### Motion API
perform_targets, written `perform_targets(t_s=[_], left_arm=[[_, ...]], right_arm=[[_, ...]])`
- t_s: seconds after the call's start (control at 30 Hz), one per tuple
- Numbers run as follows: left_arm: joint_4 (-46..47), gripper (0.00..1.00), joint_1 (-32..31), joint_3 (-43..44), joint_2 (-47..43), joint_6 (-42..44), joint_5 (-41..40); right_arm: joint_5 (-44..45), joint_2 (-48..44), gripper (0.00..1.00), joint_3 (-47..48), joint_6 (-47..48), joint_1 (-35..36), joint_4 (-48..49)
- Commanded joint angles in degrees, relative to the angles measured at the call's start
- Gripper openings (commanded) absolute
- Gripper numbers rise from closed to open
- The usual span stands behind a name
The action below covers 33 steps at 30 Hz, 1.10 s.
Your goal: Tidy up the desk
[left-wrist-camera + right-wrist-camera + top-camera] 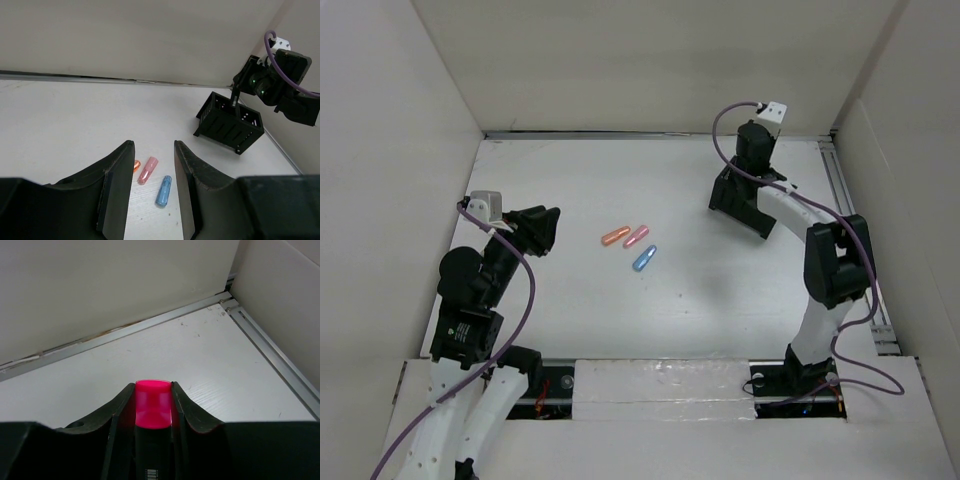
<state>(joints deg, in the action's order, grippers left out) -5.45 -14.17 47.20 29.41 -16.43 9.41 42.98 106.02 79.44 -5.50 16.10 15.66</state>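
Observation:
The white desk (700, 300) holds three small capped markers left of centre: orange (614, 237), pink (636, 237) and blue (644, 258). My left gripper (548, 230) is open and empty, high over the desk to their left. In the left wrist view its jaws (154, 145) frame the pink marker (147, 170) and the blue one (163, 190); the orange one (136, 165) is half hidden by the left finger. My right gripper (756, 150) is raised at the back right, above a black organizer (740, 205), and shut (153, 390) on a highlighter with a magenta cap (152, 405).
Upright white wall panels stand on the left, back and right. Metal rails run along the back edge (150, 325) and the right edge (840, 190). The organizer also shows in the left wrist view (230, 125), with the right arm above it.

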Motion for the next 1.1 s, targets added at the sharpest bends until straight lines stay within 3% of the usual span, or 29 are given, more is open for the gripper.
perform_targets(t_s=[0.0,0.6,0.77,1.07], left_arm=[[1.8,0.33,-0.2,0.0,0.1,0.7,0.9],[1.8,0.33,-0.2,-0.1,0.6,1.0,-0.4],[1.5,0.33,-0.2,0.1,0.6,1.0,-0.7],[1.8,0.33,-0.2,0.0,1.3,1.0,-0.8]], right_arm=[[3.7,-0.8,0.21,-1.0,1.7,1.5,5.7],[6.0,0.6,0.3,-1.5,-2.0,4.0,2.1],[4.1,-0.9,0.45,-2.4,-2.9,4.6,1.4],[4.0,-6.2,0.55,-2.6,-6.0,7.8,-5.5]])
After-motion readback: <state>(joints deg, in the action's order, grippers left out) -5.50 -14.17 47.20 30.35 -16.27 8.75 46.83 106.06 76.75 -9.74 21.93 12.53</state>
